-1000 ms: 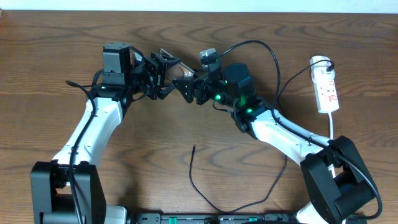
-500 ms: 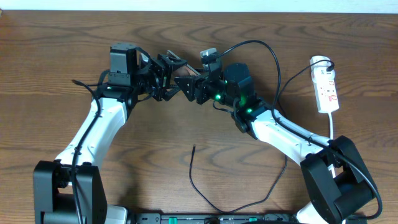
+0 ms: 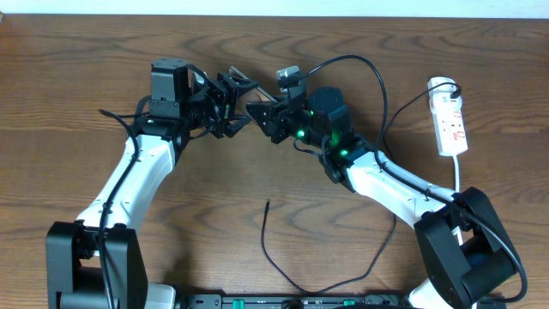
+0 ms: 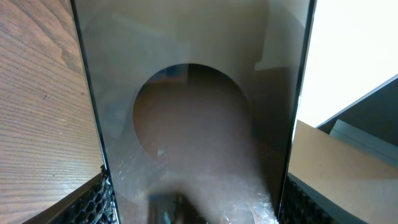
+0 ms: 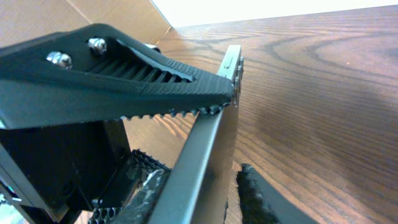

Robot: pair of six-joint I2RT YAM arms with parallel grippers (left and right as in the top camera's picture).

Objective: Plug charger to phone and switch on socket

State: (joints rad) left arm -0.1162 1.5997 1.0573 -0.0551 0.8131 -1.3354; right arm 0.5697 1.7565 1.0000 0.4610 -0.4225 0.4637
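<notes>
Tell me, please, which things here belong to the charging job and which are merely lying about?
Belong to the job:
phone, gripped in the jaws of the left gripper
charger cable, lying loose
white power strip

Merely there:
wooden table
what looks like a cardboard box in the background

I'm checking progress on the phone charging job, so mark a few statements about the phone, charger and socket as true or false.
1. The left gripper holds the phone. True.
2. The charger is plugged into the phone. False: its tip lies loose on the table, apart from the phone.
3. The socket lies on the robot's right. True.
4. The right gripper touches the socket. False: it is at the phone.
</notes>
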